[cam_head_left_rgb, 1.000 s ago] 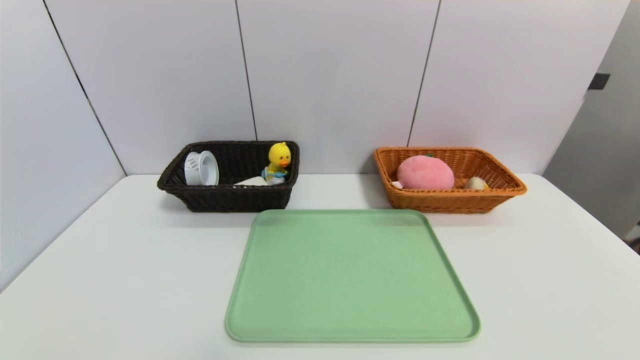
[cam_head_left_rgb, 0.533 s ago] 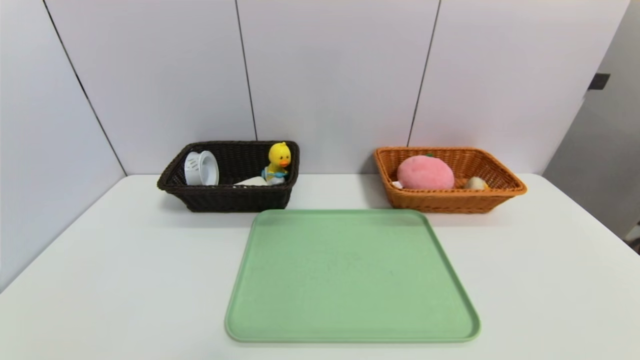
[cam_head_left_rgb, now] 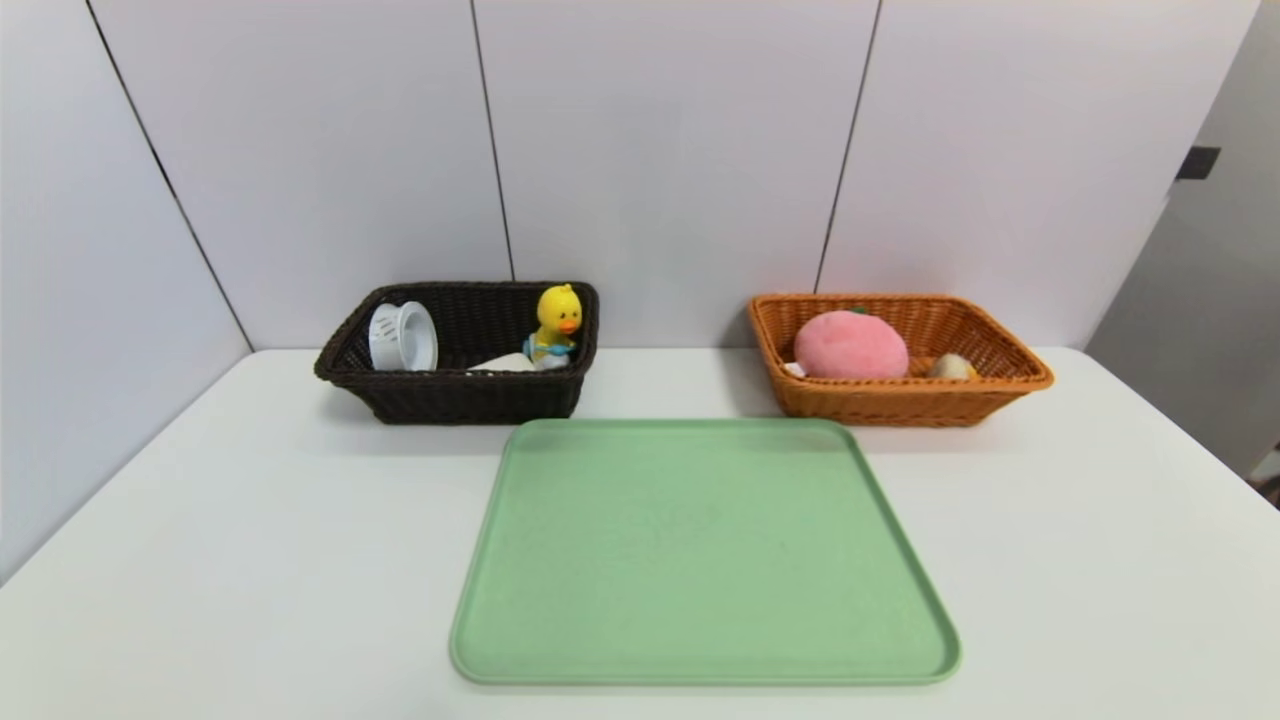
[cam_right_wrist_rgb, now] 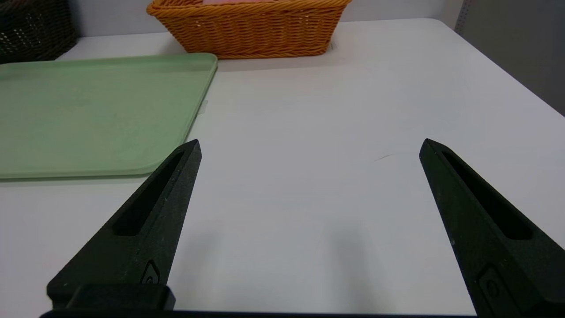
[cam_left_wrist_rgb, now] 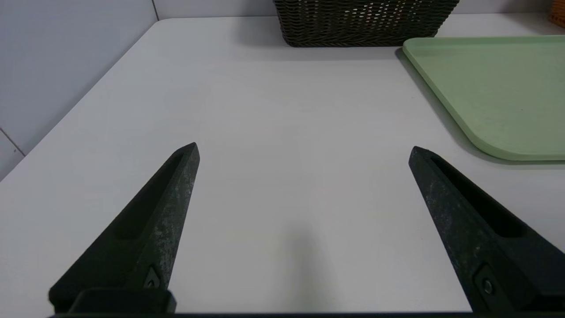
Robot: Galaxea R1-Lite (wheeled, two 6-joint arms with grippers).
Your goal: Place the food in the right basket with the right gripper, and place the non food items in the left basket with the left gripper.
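both grippers hang level over the bare white desk (cam_head_left_rgb: 250, 520), jaws spread wide and holding nothing: left gripper (cam_left_wrist_rgb: 303, 152) beside the green tray (cam_head_left_rgb: 700, 560), right gripper (cam_right_wrist_rgb: 309, 148) on its other side. the dark left basket (cam_head_left_rgb: 450, 395) holds a yellow duck (cam_head_left_rgb: 556, 318) and white cup (cam_head_left_rgb: 402, 337); the orange right basket (cam_head_left_rgb: 900, 400) holds a pink plush peach (cam_head_left_rgb: 850, 345).
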